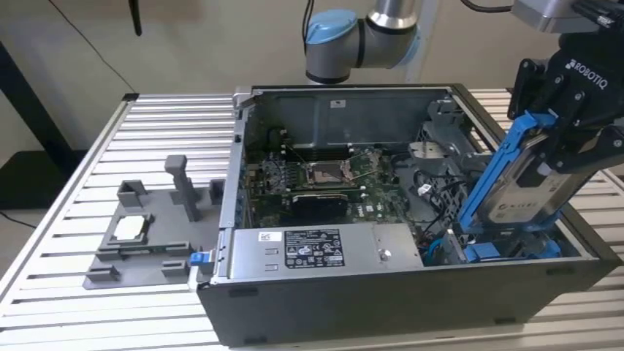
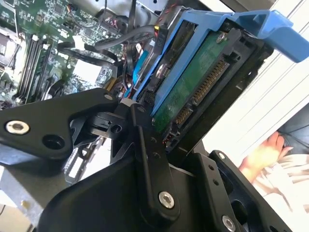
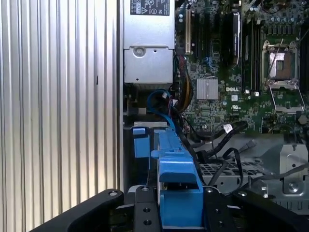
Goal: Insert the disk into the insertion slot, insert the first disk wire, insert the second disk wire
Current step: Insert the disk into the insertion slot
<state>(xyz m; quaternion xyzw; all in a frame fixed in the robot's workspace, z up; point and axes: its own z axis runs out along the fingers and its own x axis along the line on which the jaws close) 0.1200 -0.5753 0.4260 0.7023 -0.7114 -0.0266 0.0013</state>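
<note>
Black links of the tool [image 3: 177, 212] crowd the foreground in both wrist views, with its fingers closed tight on the blue carrier [image 3: 176, 169] that frames the disk [image 1: 522, 191]. The tool is gripping the disk, and it holds it near the upper end.

In the exterior view the disk hangs over the open computer case [image 1: 410, 300]. The case stands on the slatted worktop [image 1: 88, 153], toward the edge on the exterior view's right. The disk's long axis is steep but not plumb. Its upper end leans out toward that same worktop edge. Its lower end points down and inward at the insertion slot [image 1: 507, 250], the blue-railed bay in the case corner nearest the exterior camera.

From the tool, the slot lies straight down the disk's own axis, just past the lower end. I cannot tell whether the carrier touches the rails. I judge the disk not yet seated, since most of it stands above the bay.

In the second wrist view the green circuit side and the connector strip [image 2: 205, 89] sit at the end toward the wrist, so the connector end is the upper one, away from the slot. The power supply box [image 1: 312, 248] lies beside the bay, with the motherboard [image 1: 332, 175] beyond it.
</note>
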